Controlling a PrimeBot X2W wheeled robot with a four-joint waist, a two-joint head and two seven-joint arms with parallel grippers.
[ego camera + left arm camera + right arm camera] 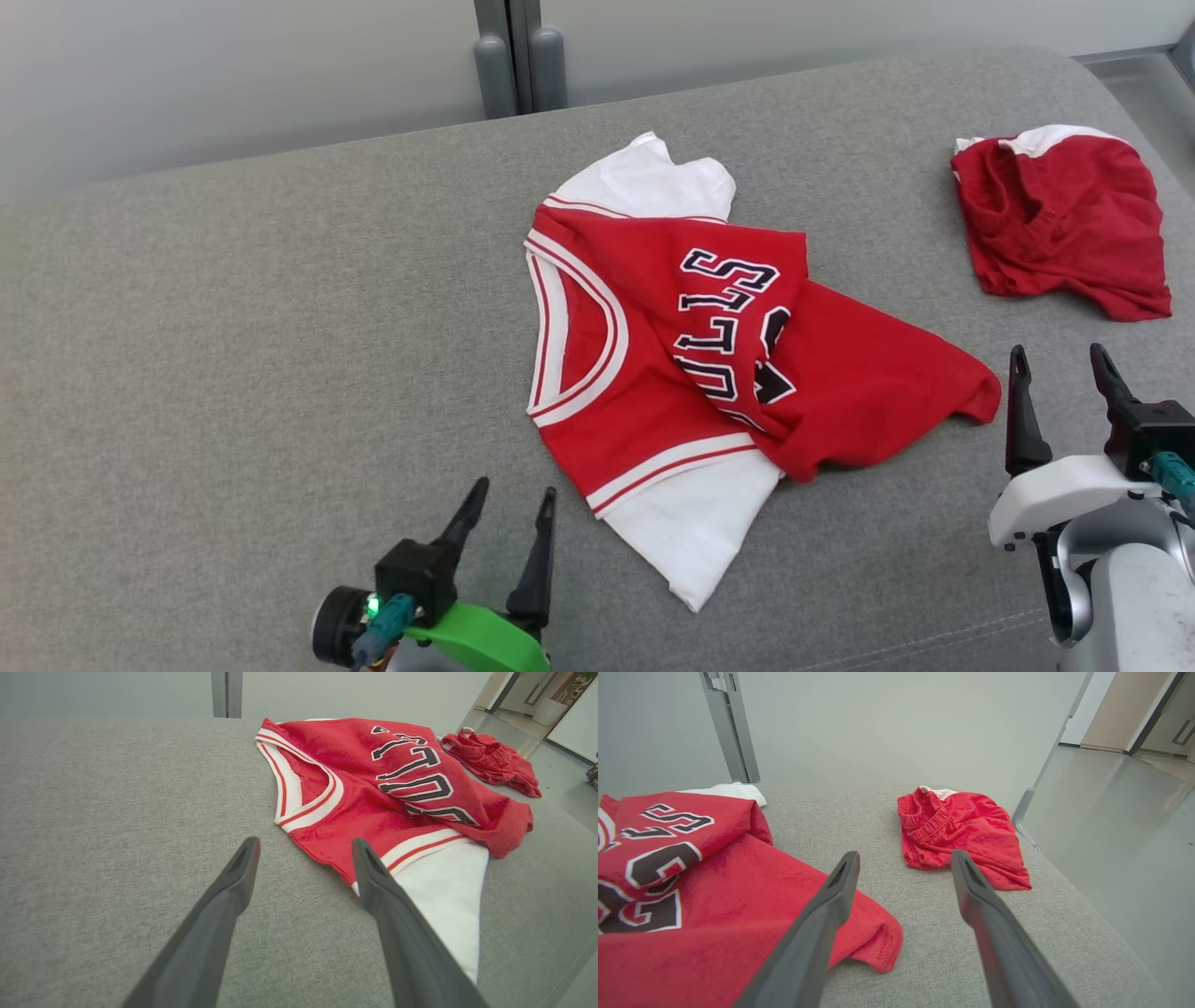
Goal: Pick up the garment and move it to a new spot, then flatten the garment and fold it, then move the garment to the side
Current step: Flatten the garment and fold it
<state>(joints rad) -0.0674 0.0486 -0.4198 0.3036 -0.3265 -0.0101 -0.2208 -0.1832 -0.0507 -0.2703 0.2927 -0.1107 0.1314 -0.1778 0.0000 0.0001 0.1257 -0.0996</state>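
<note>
Red-and-white cloth jersey (709,364) lay rumpled | left gripper (515,488) wide, empty, jersey at its 1 o'clock | right gripper (1057,352) wide, empty | flattening, folding, side move seemed left.

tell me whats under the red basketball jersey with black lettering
White cloth pokes out beneath the red jersey at both ends, all on the grey fabric surface. The covered middle is hidden.

Jersey (653,411) rumpled on sofa (233,327), L gripper (514,490) & R gripper (1057,352) agape
</note>
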